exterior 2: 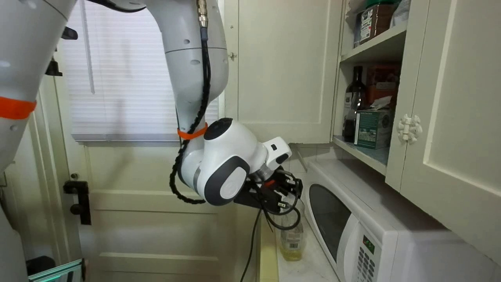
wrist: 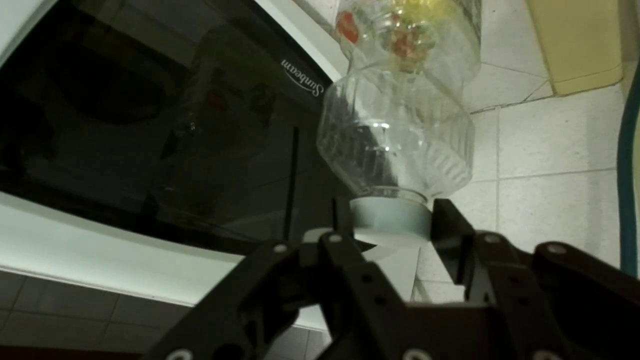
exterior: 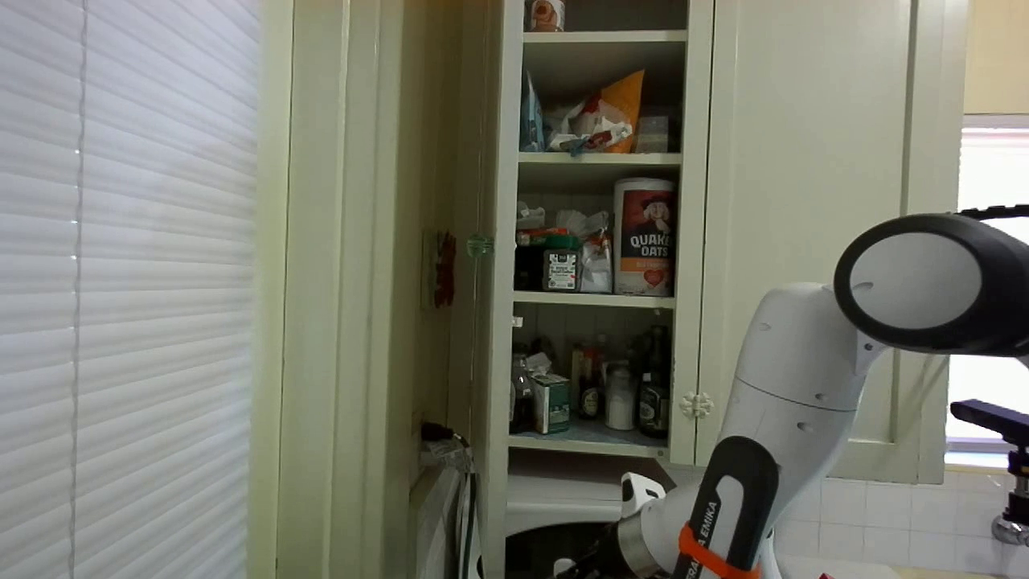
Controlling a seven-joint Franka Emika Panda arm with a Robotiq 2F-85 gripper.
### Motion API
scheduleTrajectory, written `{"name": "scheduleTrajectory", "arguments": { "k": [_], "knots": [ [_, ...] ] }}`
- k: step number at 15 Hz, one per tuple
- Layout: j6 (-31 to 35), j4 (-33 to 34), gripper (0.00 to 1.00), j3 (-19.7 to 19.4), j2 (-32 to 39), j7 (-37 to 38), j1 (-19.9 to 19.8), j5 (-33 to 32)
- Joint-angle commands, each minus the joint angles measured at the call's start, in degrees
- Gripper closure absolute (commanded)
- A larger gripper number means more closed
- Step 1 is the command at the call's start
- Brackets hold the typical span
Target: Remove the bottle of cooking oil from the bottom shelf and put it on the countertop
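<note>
The bottle of cooking oil (exterior 2: 291,239) is clear with pale yellow oil low in it. In an exterior view it is upright over the countertop (exterior 2: 309,268), beside the microwave; I cannot tell whether its base touches. In the wrist view the bottle (wrist: 395,130) appears upside down, its pale cap between my fingers. My gripper (wrist: 391,220) has a finger against each side of the cap. In an exterior view cables partly hide the gripper (exterior 2: 289,192) and the bottle's top. The bottom shelf (exterior: 587,445) holds dark bottles, a green box and a white jar.
The white microwave (exterior 2: 354,231) stands close beside the bottle, under the cupboard; its dark door (wrist: 200,125) fills the left of the wrist view. A cream ledge (exterior 2: 268,250) borders the countertop. The open cupboard door (exterior: 482,322) stands left of the shelves. Cables (exterior 2: 282,219) hang from my wrist.
</note>
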Motion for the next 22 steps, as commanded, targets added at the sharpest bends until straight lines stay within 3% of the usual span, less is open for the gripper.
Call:
{"name": "scheduleTrajectory", "arguments": {
  "k": [1, 2, 3, 5, 8, 10, 14, 22],
  "knots": [
    [2.24, 3.44, 0.81, -2.0, 4.32, 0.02, 2.28, 0.53],
    [2.66, 4.0, 0.81, -2.14, 4.73, 0.23, 2.44, 0.36],
    [2.39, 4.27, 0.31, -2.14, 4.65, 0.58, 2.33, -0.34],
    [1.96, 4.48, 0.25, -2.27, 4.21, 0.65, 2.52, -0.55],
    [-0.25, 2.79, 0.01, -2.05, 1.15, 1.14, 2.36, -1.07],
    [-1.75, 1.39, 0.0, -2.26, -1.13, 0.86, 2.72, -0.3],
    [-11.7, -3.09, 0.0, -2.03, -8.6, 2.16, 2.4, 0.13],
    [-40.35, -12.55, 0.0, 0.0, -32.26, 9.81, 1.04, -0.54]
  ]
}}
